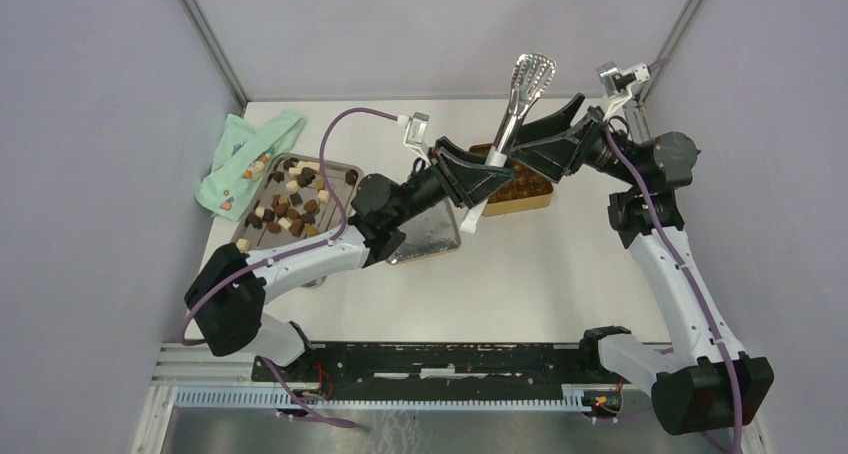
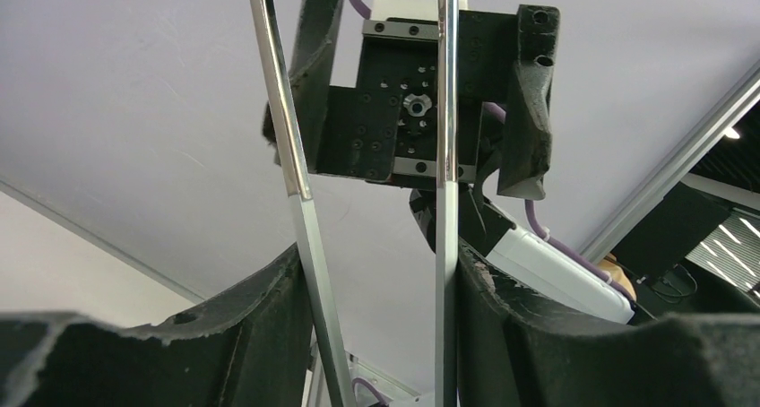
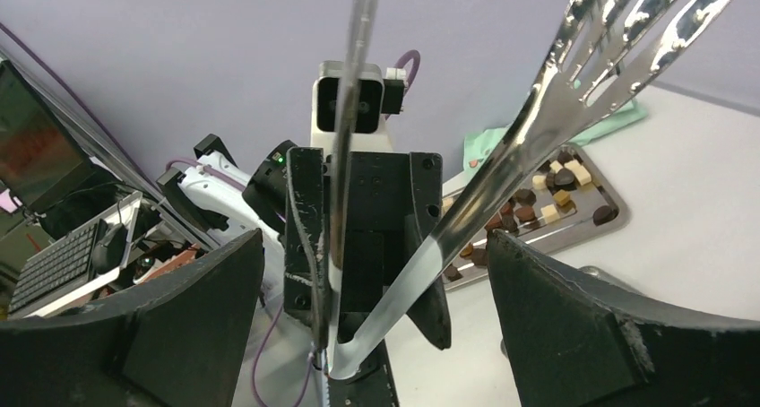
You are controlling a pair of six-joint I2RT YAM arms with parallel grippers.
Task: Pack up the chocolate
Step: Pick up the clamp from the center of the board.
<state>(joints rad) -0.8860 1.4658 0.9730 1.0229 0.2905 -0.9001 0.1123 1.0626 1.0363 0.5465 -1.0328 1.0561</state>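
Observation:
The chocolate (image 1: 293,198) lies as many dark, mid-brown and cream chunks on a steel tray (image 1: 345,166) at the left; it also shows in the right wrist view (image 3: 542,196). The gold tin (image 1: 528,202) sits mid-table with an empty brown divided insert in it. My left gripper (image 1: 478,182) is shut on the long metal tongs (image 1: 520,99) near their hinge end, both arms pressed between its fingers (image 2: 381,272). The tongs stand tilted up over the tin. My right gripper (image 1: 550,134) is open, its fingers (image 3: 206,290) wide on either side of the tongs (image 3: 502,165), not touching them.
A green bag (image 1: 245,154) lies at the far left beside the tray. The gold tin's upturned lid (image 1: 432,236) lies under my left wrist. Grey walls enclose the white table on three sides.

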